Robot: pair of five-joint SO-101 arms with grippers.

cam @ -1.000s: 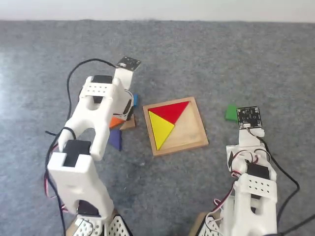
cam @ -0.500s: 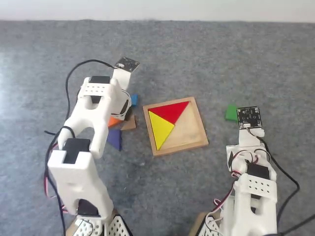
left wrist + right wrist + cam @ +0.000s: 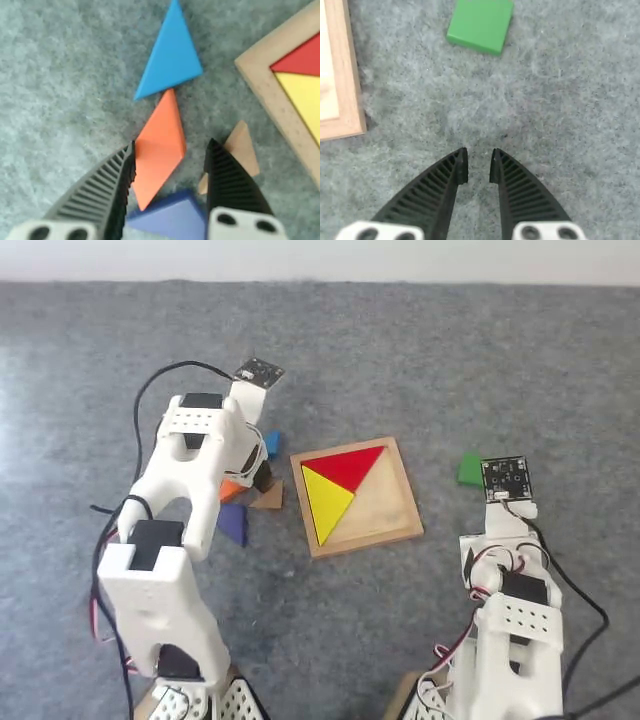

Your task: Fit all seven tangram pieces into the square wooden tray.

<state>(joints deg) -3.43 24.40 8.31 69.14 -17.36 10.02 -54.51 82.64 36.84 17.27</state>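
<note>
The left jaws stand wide apart, straddling the orange parallelogram (image 3: pixel 159 145) on the grey tabletop (image 3: pixel 500 360), seemingly not gripping it. The right jaws, barely parted, hold nothing near the green square (image 3: pixel 481 24). The wooden tray (image 3: pixel 385 502) holds a red triangle (image 3: pixel 347 467) and a yellow triangle (image 3: pixel 327 498).

- a grey, felt-like mat (image 3: pixel 450 360) covers the table, reaching from the near edge of the high view to the far side; its nap is mottled with lighter and darker patches
- seen close up in both wrist views, the mat is coarse and fuzzy; grey fibres flecked with pale ones
- a pale, plain band (image 3: pixel 320 258) runs beyond the mat's far edge, across the whole width of the high view; the line between them is straight; whether it is wall or bare tabletop cannot be told
</note>
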